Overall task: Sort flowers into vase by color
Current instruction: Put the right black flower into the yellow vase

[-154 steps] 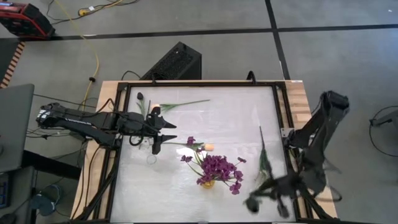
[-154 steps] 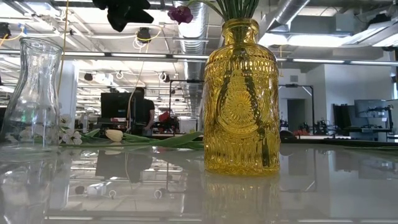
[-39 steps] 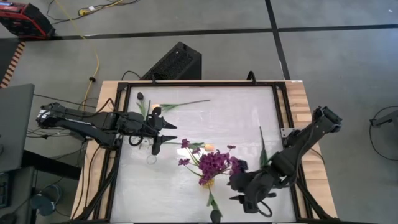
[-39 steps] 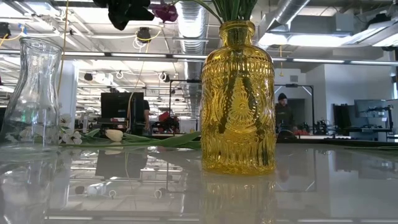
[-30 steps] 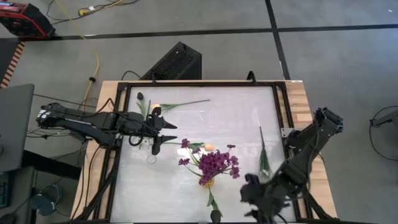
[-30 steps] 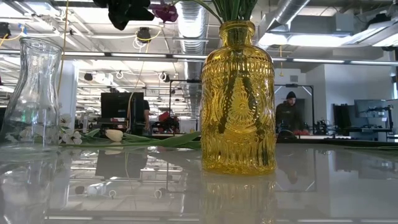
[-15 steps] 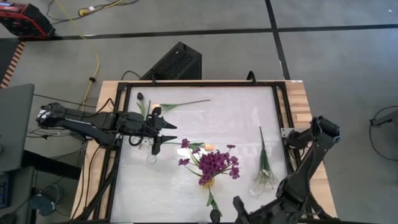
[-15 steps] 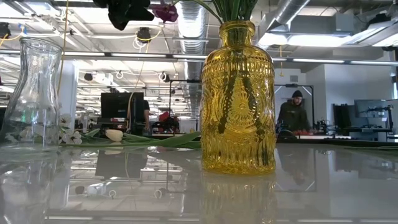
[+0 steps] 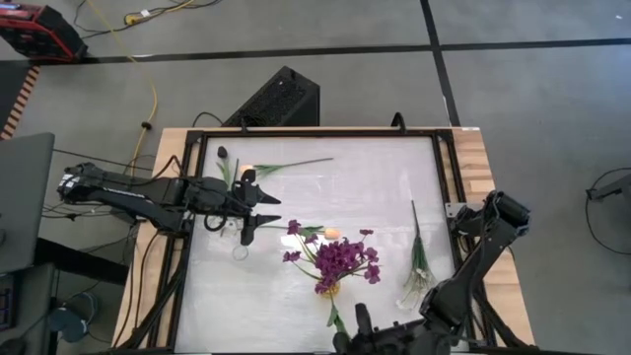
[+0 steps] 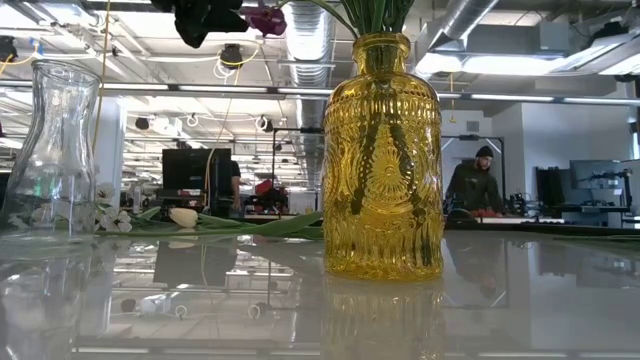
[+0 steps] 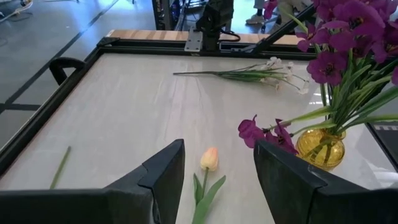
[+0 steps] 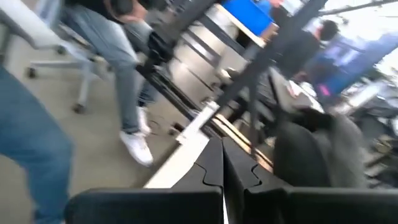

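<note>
High view showed the right gripper (image 9: 353, 335) at the table's (image 9: 296, 306) six o'clock edge, fingers pressed together, holding nothing. Left gripper (image 9: 258, 212) hung spread at nine o'clock, near the yellow vase (image 9: 329, 290) of purple flowers (image 9: 340, 261).

Two vases stand on the table: one yellow glass vase (image 10: 383, 160) holding a bunch of purple flowers (image 9: 342, 259), and one clear glass vase (image 10: 53, 150). One spray of white blossoms (image 9: 417, 271) and two cream-peach tulips (image 11: 209, 159) lie on the tabletop. Two robot arms are in view.
</note>
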Available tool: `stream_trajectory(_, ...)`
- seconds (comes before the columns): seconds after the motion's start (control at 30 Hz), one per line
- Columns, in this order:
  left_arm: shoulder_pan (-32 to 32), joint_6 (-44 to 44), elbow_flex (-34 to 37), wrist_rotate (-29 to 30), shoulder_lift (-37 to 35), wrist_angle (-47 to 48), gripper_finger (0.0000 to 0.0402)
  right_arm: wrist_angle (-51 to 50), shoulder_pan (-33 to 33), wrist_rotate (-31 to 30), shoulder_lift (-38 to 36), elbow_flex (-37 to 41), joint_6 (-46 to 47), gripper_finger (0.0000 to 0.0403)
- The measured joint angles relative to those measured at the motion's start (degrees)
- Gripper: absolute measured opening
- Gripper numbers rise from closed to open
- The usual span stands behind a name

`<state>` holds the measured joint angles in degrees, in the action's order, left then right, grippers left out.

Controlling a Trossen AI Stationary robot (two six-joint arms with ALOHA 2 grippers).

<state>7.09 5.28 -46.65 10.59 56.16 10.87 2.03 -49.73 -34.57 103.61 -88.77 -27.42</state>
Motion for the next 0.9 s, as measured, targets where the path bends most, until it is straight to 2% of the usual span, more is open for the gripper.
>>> stream_trajectory(0.23, 0.0, 0.0, 0.0, -0.1, 0.0, 0.1, 0.0181, 1.0, 3.6, -12.5, 0.0, -0.1, -0.5, 0.0019)
stream_trajectory(0.47, 0.0, -0.2, 0.0, -0.1, 0.0, 0.7, 0.0181, 1.3, 6.0, -21.7, -0.1, -0.1, -1.6, 0.0019)
stream_trajectory(0.6, 0.0, -0.3, 0.0, -0.2, 0.0, 2.0, 0.0181, -2.8, 5.6, -26.2, -0.3, -0.1, -1.5, 0.0019)
stream_trajectory(0.77, 0.0, -0.3, 0.0, -0.2, 0.0, 2.6, 0.0181, -10.5, 4.7, -26.5, -1.2, -0.1, 7.0, 0.0019)
stream_trajectory(0.9, 0.0, -0.3, 0.0, -0.2, 0.0, 2.5, 0.0181, -14.6, 4.9, -20.9, -1.3, -0.1, 13.2, 0.0019)
